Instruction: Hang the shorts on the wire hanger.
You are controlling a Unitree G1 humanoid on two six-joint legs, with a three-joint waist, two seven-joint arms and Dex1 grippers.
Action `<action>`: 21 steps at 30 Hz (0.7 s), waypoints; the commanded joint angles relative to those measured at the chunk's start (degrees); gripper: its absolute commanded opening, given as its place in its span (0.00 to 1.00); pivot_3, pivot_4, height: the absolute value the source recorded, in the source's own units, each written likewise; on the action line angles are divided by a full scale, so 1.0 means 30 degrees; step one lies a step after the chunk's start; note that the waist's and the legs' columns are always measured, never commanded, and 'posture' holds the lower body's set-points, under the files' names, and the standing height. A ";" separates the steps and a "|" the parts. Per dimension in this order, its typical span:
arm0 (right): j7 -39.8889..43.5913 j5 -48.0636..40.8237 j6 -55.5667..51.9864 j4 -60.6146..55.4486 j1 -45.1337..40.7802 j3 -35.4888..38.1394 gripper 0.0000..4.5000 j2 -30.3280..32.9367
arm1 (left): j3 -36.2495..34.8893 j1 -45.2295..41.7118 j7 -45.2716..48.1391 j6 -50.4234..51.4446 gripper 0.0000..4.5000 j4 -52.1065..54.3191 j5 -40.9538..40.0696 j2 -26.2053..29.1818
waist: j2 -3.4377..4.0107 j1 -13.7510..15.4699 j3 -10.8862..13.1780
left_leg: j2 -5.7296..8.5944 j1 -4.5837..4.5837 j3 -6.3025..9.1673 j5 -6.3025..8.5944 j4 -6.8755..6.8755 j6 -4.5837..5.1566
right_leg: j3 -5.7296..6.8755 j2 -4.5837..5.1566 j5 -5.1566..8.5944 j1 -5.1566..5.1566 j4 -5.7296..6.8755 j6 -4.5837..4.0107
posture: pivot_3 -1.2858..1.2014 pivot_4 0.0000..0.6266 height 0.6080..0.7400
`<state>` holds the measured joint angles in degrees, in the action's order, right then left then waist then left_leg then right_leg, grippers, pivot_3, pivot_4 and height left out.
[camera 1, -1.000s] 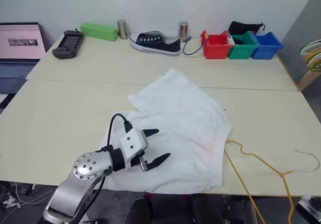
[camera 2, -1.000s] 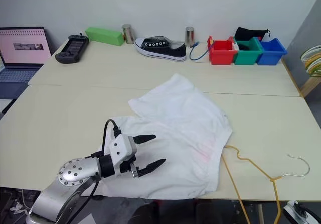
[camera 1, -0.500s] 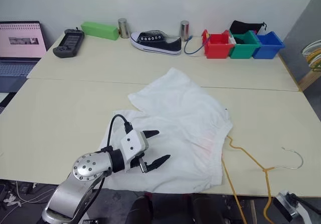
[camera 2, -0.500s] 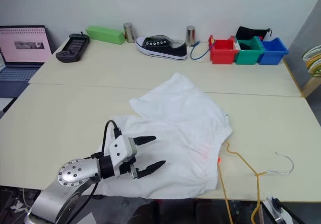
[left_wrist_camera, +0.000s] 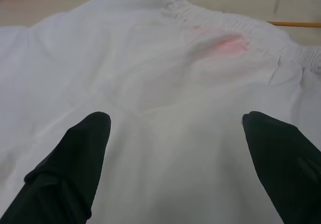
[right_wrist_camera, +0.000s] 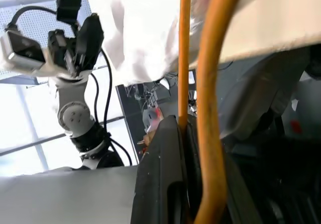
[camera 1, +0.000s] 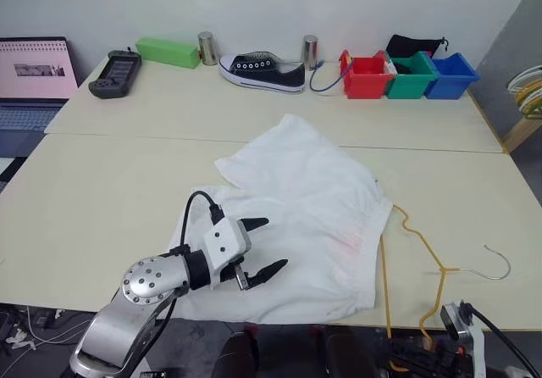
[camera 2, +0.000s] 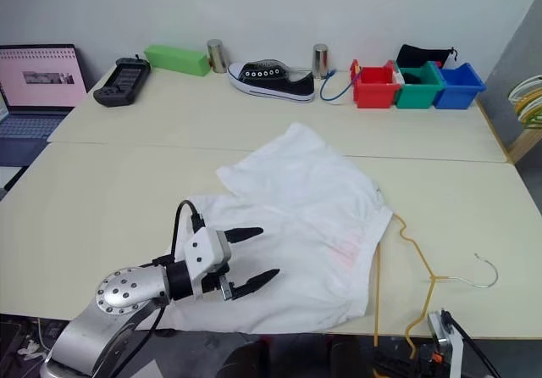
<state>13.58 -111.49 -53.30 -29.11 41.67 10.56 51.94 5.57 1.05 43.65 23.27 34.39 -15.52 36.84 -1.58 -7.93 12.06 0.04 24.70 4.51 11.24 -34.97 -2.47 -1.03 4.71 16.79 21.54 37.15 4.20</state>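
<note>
Beneath the spread left gripper (camera 1: 258, 247) lie the shorts (camera 1: 313, 217), unhung; the right gripper (right_wrist_camera: 193, 204) pinches the wire hanger (camera 1: 419, 255) alongside.

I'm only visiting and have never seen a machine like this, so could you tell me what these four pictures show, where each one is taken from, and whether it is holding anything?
It is a two-armed robot standing at a table. The two wide pictures come from cameras in its head, looking down over its arms. The other two come from a small camera on each wrist.

White shorts lie spread on the table. The left gripper, a claw of two black fingers, hangs open just above them; its wrist picture looks between those fingers at the cloth.

The right gripper, down at the table's near edge, is shut on a thin gold wire hanger, whose hook is held above the table right of the shorts.

At the back stand a shoe, coloured bins and a laptop.
</note>
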 commanded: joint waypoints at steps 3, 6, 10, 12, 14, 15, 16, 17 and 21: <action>0.1882 0.0729 -0.1833 -0.0157 0.0351 0.0120 0.00 0.0832 | -0.0005 -0.0349 0.0350 -0.0504 0.99 0.0161 -0.0052 0.0139 | 0.0013 0.0000 -0.0007 | -0.0006 -0.0001 0.0003 -0.0001 0.0000 0.0001 | -0.0003 -0.0014 -0.0001 -0.0001 0.0010 0.0000 | 0.38 0.31 1.00; 0.3840 0.2931 -0.2973 0.0316 -0.0291 -0.0471 0.00 0.1402 | 0.0095 -0.0349 0.0462 -0.0626 0.99 0.0124 0.0026 0.0112 | 0.0021 -0.0013 -0.0014 | -0.0033 -0.0003 0.0002 -0.0001 -0.0005 0.0002 | -0.0006 -0.0042 -0.0002 -0.0002 0.0010 0.0003 | 0.38 0.30 1.00; 0.5357 0.4687 -0.3688 0.2047 -0.2198 -0.1125 0.00 0.1384 | 0.0055 -0.0279 0.0496 -0.0648 0.99 0.0196 0.0030 0.0180 | 0.0021 -0.0023 -0.0016 | -0.0163 -0.0006 -0.0008 -0.0001 -0.0050 -0.0001 | -0.0015 -0.0173 -0.0007 -0.0008 -0.0005 0.0010 | 0.38 0.29 1.00; 0.5833 0.5319 -0.4073 0.2989 -0.3319 -0.1445 0.00 0.1247 | -0.0072 -0.0183 0.0536 -0.0655 0.99 0.0244 0.0003 0.0292 | 0.0030 -0.0023 -0.0022 | -0.0204 -0.0020 -0.0007 -0.0001 -0.0056 0.0000 | -0.0013 -0.0217 -0.0018 -0.0005 0.0013 -0.0010 | 0.39 0.29 1.00; 0.6317 0.6051 -0.4477 0.3738 -0.4264 -0.1780 0.00 0.1136 | -0.0169 -0.0100 0.0545 -0.0672 0.99 0.0296 -0.0019 0.0383 | 0.0040 -0.0020 -0.0027 | -0.0241 -0.0048 -0.0006 -0.0002 -0.0055 0.0000 | -0.0013 -0.0256 -0.0036 -0.0007 0.0035 -0.0044 | 0.39 0.29 1.00; 0.6554 0.6458 -0.4659 0.4068 -0.4707 -0.1970 0.00 0.1045 | -0.0190 -0.0074 0.0514 -0.0655 0.99 0.0347 -0.0035 0.0410 | 0.0045 -0.0020 -0.0030 | -0.0253 -0.0065 -0.0005 -0.0003 -0.0056 -0.0001 | -0.0017 -0.0272 -0.0042 -0.0014 0.0042 -0.0056 | 0.39 0.29 1.00; 0.6763 0.6792 -0.4811 0.4392 -0.5094 -0.2127 0.00 0.0939 | -0.0186 -0.0059 0.0472 -0.0637 0.99 0.0399 -0.0041 0.0434 | 0.0057 -0.0014 -0.0037 | -0.0256 -0.0075 -0.0005 -0.0003 -0.0055 0.0000 | -0.0023 -0.0280 -0.0045 -0.0017 0.0046 -0.0061 | 0.39 0.29 1.00; 0.6913 0.7046 -0.4961 0.4704 -0.5485 -0.2266 0.00 0.0801 | -0.0171 -0.0041 0.0425 -0.0609 0.99 0.0464 -0.0037 0.0449 | 0.0058 -0.0013 -0.0038 | -0.0256 -0.0079 -0.0005 -0.0004 -0.0055 0.0001 | -0.0024 -0.0282 -0.0046 -0.0022 0.0047 -0.0062 | 0.39 0.29 1.00; 0.7214 0.7888 -0.5514 0.5457 -0.6779 -0.2710 0.00 0.0086 | -0.0246 0.0156 0.0322 -0.0600 0.99 0.0655 -0.0084 0.0556 | 0.0070 -0.0014 -0.0047 | -0.0257 -0.0095 -0.0009 -0.0006 -0.0057 0.0000 | -0.0043 -0.0289 -0.0050 -0.0037 0.0055 -0.0059 | 0.39 0.29 1.00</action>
<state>34.36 -88.92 -68.33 -13.38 22.04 3.09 52.88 5.80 1.28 44.56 22.12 33.89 -15.38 38.09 -1.37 -7.97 11.92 -0.73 24.42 4.49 11.22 -35.14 -2.47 -1.18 3.82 16.63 21.44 37.33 4.02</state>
